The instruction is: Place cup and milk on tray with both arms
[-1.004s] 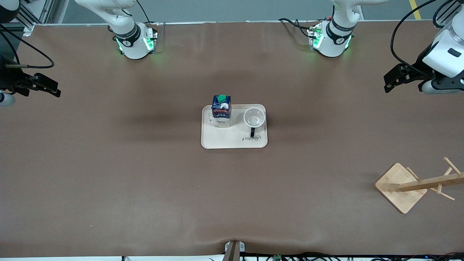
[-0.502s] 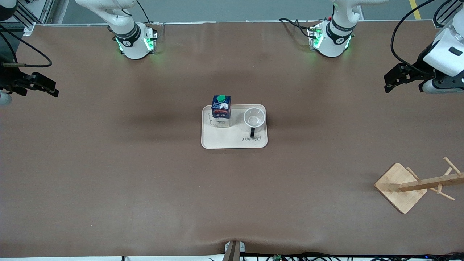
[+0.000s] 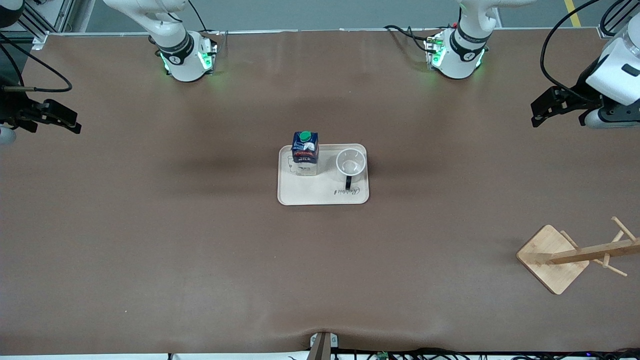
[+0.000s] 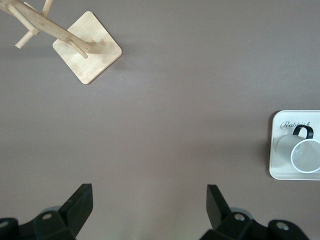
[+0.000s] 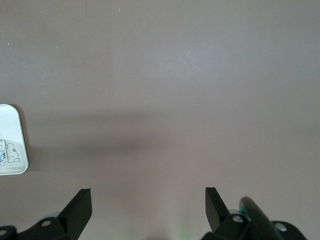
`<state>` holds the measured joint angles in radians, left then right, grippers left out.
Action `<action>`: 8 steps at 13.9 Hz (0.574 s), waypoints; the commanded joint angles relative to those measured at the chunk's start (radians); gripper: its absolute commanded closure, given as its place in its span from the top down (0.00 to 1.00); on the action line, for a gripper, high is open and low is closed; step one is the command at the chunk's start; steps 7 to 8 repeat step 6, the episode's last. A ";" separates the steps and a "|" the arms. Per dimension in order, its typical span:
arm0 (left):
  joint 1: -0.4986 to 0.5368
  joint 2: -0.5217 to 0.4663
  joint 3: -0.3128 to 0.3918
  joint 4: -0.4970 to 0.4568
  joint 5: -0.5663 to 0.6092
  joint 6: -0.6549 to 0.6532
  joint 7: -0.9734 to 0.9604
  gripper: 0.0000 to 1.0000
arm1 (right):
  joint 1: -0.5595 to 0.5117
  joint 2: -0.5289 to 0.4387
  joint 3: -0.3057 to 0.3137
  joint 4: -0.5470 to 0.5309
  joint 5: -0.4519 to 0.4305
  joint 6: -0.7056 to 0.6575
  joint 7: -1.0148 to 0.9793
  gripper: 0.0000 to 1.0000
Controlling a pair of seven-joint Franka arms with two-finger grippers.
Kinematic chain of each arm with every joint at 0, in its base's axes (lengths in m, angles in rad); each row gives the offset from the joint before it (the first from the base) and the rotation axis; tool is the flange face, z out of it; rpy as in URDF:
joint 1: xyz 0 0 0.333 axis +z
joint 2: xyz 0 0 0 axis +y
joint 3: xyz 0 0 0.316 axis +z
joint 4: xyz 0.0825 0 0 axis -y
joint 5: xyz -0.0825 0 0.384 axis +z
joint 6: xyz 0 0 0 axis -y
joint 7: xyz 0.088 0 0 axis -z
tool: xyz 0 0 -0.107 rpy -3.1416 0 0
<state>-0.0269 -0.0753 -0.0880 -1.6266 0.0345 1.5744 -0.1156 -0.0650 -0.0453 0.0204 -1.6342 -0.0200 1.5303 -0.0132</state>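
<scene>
Tray (image 3: pixel 323 192): flat cream rectangle, mid-table, squared to the table edges; broad bare brown surface around it on every side.

Milk (image 3: pixel 305 152): upright on the tray, at the corner toward the right arm's end and farther from the front camera.

Cup (image 3: pixel 350 162): upright on the tray, beside the milk toward the left arm's end, apart from it; black handle points toward the front camera.

Wooden rack (image 3: pixel 565 255): square base, pegged post, on the table toward the left arm's end, nearer the front camera than the tray, well apart from it.

Table (image 3: pixel 150 240): brown covering; arm bases along its farthest edge.

Left gripper (image 3: pixel 542 107): over the left arm's end of the table, jaws wide apart, holding nothing.

Right gripper (image 3: pixel 62 120): over the right arm's end, jaws wide apart, holding nothing.
</scene>
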 commanded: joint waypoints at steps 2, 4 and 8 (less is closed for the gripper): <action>-0.002 0.012 -0.003 0.031 -0.002 -0.024 -0.007 1.00 | -0.018 0.001 0.015 0.019 0.020 -0.015 -0.013 1.00; -0.002 0.012 -0.003 0.033 -0.004 -0.025 -0.009 1.00 | -0.018 0.001 0.015 0.019 0.021 -0.015 -0.013 1.00; -0.002 0.012 -0.004 0.033 -0.011 -0.025 -0.009 1.00 | -0.016 0.001 0.016 0.017 0.022 -0.016 -0.013 1.00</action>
